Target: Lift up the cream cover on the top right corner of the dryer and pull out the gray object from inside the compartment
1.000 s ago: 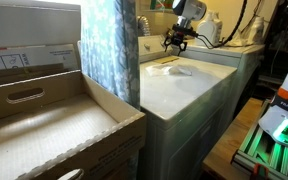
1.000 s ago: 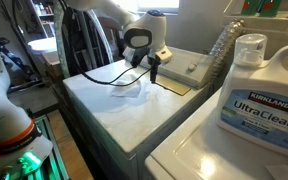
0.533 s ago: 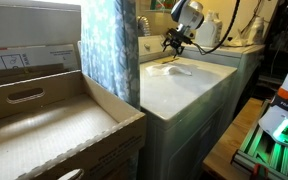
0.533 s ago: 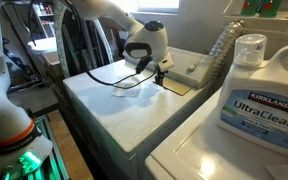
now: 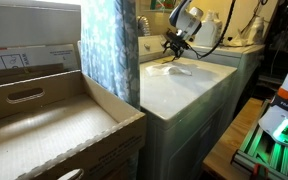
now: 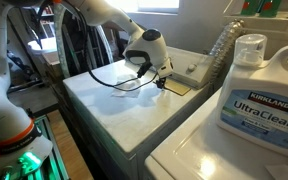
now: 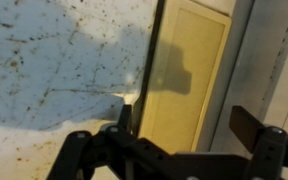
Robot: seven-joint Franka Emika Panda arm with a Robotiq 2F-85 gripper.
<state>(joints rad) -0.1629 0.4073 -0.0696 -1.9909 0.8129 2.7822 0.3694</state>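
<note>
The cream cover (image 7: 189, 75) lies flat and closed in the white dryer top (image 7: 54, 70), a long yellowish rectangle. It shows in both exterior views (image 6: 177, 86) (image 5: 165, 60) near the dryer's back corner. My gripper (image 7: 184, 125) is open just above it, one finger (image 7: 124, 118) at the cover's left edge, the other finger (image 7: 252, 125) past its right edge. In both exterior views the gripper (image 6: 160, 78) (image 5: 174, 46) hangs low over the cover. The gray object is hidden.
A control panel (image 6: 197, 70) rises behind the cover. A large detergent jug (image 6: 254, 90) stands on the neighbouring washer. My own cable (image 6: 109, 75) hangs from my arm above the dryer top. A curtain (image 5: 109, 45) and an open cardboard box (image 5: 44, 120) stand beside the dryer.
The gripper has moved down and toward the back of the dryer, from above the white top to just over the cream cover.
</note>
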